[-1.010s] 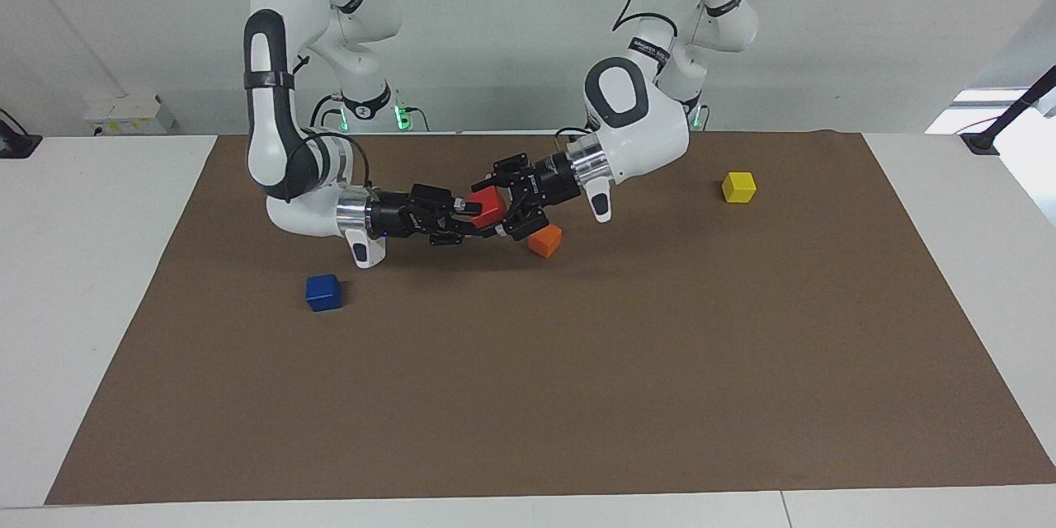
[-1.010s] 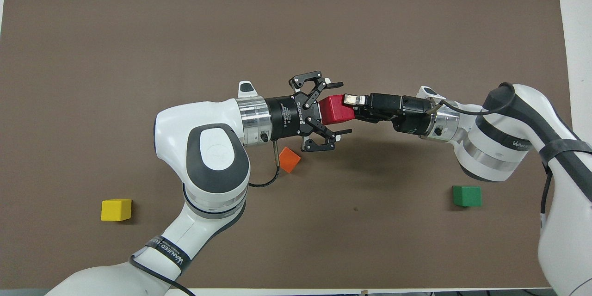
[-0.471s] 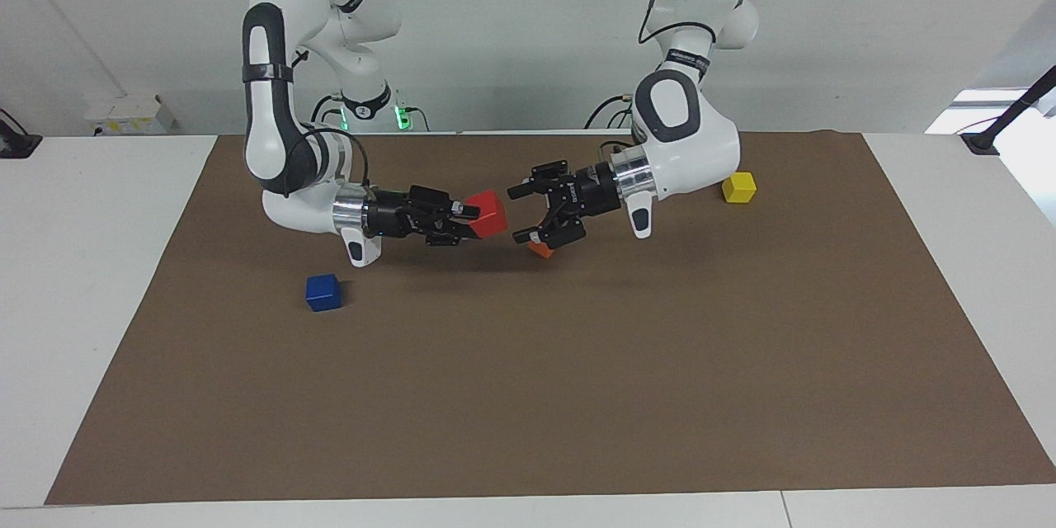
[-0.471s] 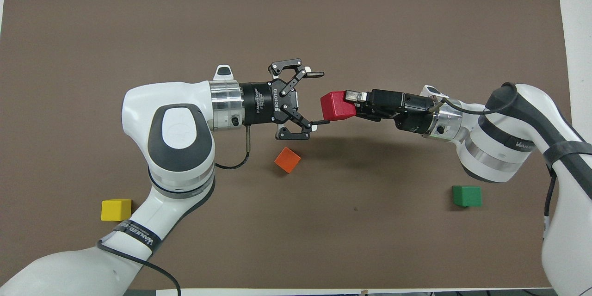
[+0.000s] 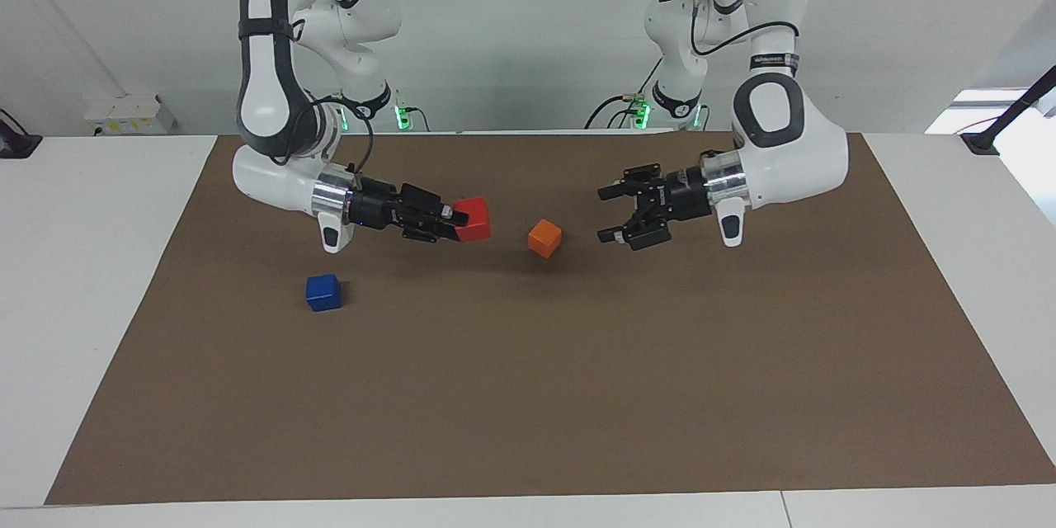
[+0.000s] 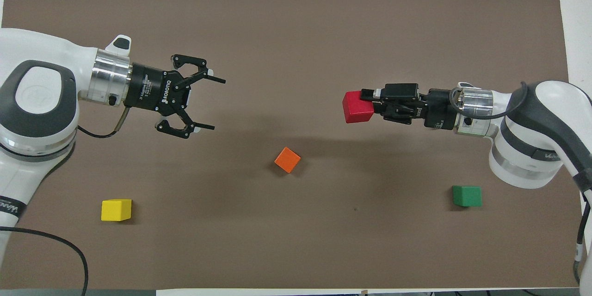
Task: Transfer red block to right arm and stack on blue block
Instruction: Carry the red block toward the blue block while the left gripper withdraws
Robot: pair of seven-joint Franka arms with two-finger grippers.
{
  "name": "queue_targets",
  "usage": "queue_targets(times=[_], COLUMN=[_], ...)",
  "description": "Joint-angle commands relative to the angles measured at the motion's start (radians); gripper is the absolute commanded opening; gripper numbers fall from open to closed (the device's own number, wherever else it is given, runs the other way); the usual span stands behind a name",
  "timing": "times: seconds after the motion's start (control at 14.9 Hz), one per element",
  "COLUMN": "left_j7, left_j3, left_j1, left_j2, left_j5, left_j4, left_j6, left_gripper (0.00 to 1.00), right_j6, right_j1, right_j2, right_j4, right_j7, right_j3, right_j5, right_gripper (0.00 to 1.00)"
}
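My right gripper (image 5: 460, 220) is shut on the red block (image 5: 474, 219) and holds it above the brown mat, between the orange cube and the blue block. It also shows in the overhead view, the right gripper (image 6: 366, 104) with the red block (image 6: 356, 107) at its tips. The blue block (image 5: 323, 292) sits alone on the mat toward the right arm's end; in the overhead view the right arm hides it. My left gripper (image 5: 603, 214) is open and empty above the mat, toward the left arm's end from the orange cube; it also shows in the overhead view (image 6: 218, 104).
An orange cube (image 5: 544, 238) lies on the mat (image 5: 528, 396) between the two grippers, also in the overhead view (image 6: 287, 159). A green cube (image 6: 466, 195) lies near the right arm's base and a yellow cube (image 6: 116, 209) near the left arm's base.
The left gripper, open and empty, has pulled back toward its own end of the table. The right gripper has drawn the red block away toward the right arm's end.
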Motion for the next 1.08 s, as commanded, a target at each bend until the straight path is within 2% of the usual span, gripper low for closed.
queue_targets(times=[0.0,0.27,0.47,0.67,0.81,1.01], left_j7=[0.116,0.34,0.517,0.679,0.775,0.784], left_j3=[-0.007,0.021,0.022,0.018,0.019,0.028], left_j1=[0.035,0.052,0.058,0.039,0.048,0.065], left_j2=[-0.005,-0.009,-0.007,-0.009,-0.009,-0.027], left_j5=[0.202,0.475,0.593,0.769,0.811,0.814], left_j4=[0.036,0.047,0.069,0.075,0.089,0.159], left_j6=[-0.055,-0.052,-0.045,-0.046,-0.042,-0.057], left_gripper=[1.0,1.0,1.0,1.0,1.0,1.0], right_j6=[0.0,-0.012,-0.035,-0.059,-0.079,-0.07], right_j1=[-0.063,-0.144,-0.146,-0.137,-0.134,-0.085], right_j2=[-0.016,-0.015,-0.01,-0.004,0.008,0.016], right_j4=[0.01,0.108,0.219,0.295,0.337,0.351], right_j7=[0.124,0.281,0.39,0.41,0.399,0.376], right_j3=[0.004,0.006,0.009,0.012,0.013,0.018], right_j5=[-0.232,-0.627,-0.9,-1.174,-1.301,-1.472], right_gripper=[0.0,0.0,0.0,0.0,0.0,0.0])
